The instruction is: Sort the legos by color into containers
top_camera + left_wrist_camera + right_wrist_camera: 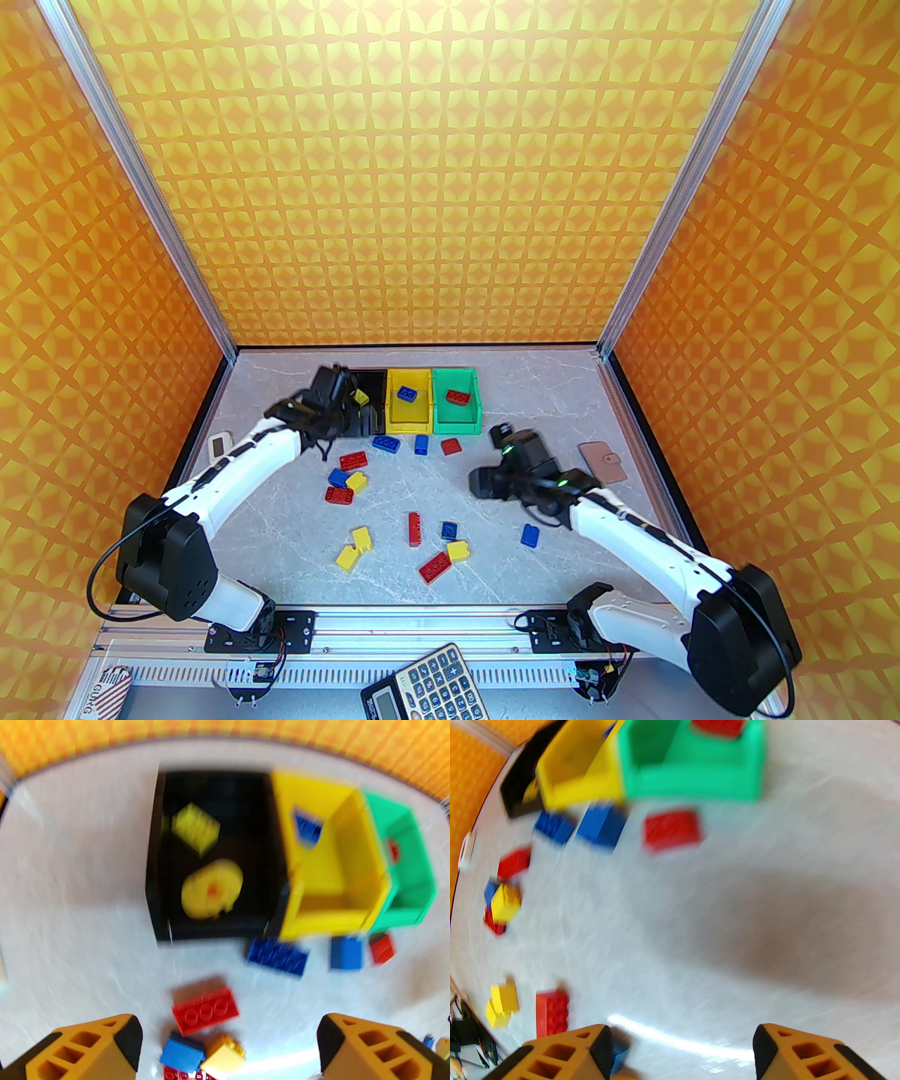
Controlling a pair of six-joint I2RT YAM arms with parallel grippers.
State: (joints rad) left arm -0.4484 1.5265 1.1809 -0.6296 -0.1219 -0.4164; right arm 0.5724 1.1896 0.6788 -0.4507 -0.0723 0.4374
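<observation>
My left gripper [355, 420] [228, 1043] hangs open and empty at the near end of the black container [152, 860]. A yellow brick [195, 829] and a round yellow piece [211, 888] lie in that container. The yellow container [409, 425] holds a blue brick [406, 394]. The green container [457, 425] holds a red brick [457, 397]. Several legos lie loose on the table, among them a blue one [386, 442], a red one [353, 460] and a yellow one [361, 538]. My right gripper [485, 484] [682, 1050] is open and empty above bare table, right of the loose bricks.
A brown pouch [605, 460] lies at the right, just behind my right arm. A small white device [219, 444] sits by the left wall. A grey calculator [425, 685] rests in front of the arm bases. A lone blue brick [530, 536] lies to the left of my right forearm.
</observation>
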